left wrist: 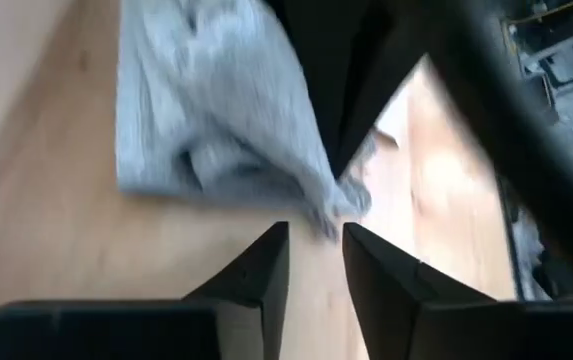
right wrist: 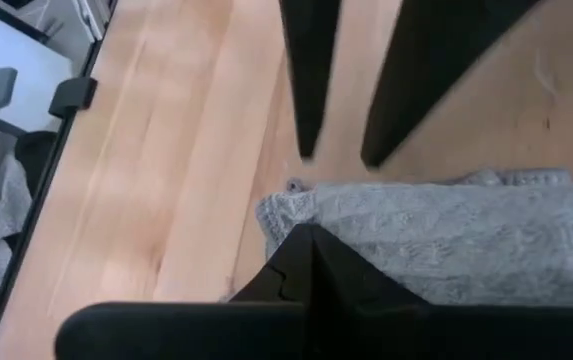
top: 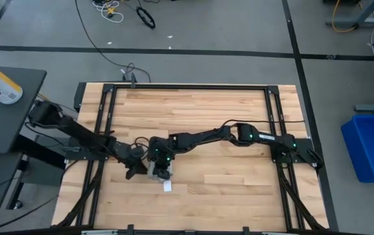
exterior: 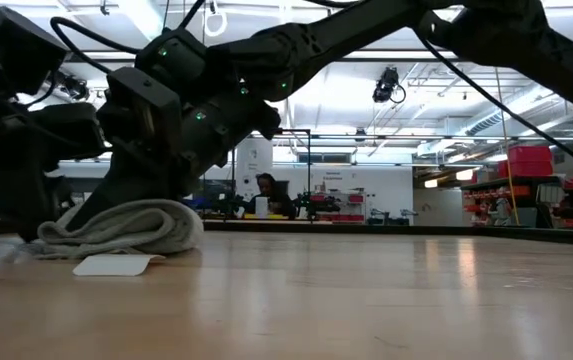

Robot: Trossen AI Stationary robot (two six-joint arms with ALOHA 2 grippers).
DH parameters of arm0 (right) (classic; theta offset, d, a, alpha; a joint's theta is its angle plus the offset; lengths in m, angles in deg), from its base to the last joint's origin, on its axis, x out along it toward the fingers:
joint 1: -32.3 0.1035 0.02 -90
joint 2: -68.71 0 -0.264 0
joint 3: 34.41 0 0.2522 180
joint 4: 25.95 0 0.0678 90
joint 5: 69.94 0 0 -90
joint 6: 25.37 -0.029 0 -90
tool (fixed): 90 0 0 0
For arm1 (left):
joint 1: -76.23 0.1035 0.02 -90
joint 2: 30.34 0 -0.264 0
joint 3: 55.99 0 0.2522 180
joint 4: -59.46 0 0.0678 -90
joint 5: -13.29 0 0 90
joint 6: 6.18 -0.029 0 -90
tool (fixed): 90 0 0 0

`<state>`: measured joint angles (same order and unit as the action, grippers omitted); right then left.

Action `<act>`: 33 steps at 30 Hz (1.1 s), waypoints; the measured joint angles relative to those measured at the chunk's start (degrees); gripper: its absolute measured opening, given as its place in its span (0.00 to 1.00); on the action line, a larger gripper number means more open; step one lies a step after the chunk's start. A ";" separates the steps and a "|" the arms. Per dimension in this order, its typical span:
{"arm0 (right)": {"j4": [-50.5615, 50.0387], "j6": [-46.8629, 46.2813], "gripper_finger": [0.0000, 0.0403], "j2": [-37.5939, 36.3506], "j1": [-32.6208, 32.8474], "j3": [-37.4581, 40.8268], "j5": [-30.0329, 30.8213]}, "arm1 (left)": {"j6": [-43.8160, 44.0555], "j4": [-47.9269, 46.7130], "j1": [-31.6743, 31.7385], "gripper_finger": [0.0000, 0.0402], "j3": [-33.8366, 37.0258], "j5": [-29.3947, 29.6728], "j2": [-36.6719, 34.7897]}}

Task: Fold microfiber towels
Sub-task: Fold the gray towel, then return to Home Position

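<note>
Lying beside bunched towel: blank white tag

The bunched grey-blue microfiber towel lies on the wooden counter, left of centre toward the near edge. Its white tag rests flat just before it. The left hand sits beside the towel's left; the right hand is directly over it.

Both arms reach in to meet left of centre in the lower half of the high view. The left arm slants down from the left edge; its left gripper sits low, fingers parted by a narrow gap with nothing between them. The right arm stretches in from the right, elbow raised; its right gripper points downward, fingers pressed together.
</note>
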<state>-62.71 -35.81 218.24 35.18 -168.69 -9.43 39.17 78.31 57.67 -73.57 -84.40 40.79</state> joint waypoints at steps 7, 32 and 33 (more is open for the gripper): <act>0.63 0.34 0.00 0.17 -0.84 0.10 -2.20 | 2.22 -11.54 -0.02 0.29 0.17 -4.50 -14.61; 1.51 0.85 0.69 -16.04 -1.00 0.24 1.77 | -5.94 -21.68 0.13 0.28 -0.15 6.31 -39.78; 1.46 0.21 0.69 -16.24 -1.43 0.14 1.60 | -6.11 -21.62 0.13 0.28 -0.15 6.53 -39.80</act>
<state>-61.25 -35.60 202.00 33.75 -168.55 -7.83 33.06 56.69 57.80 -73.72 -77.87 0.99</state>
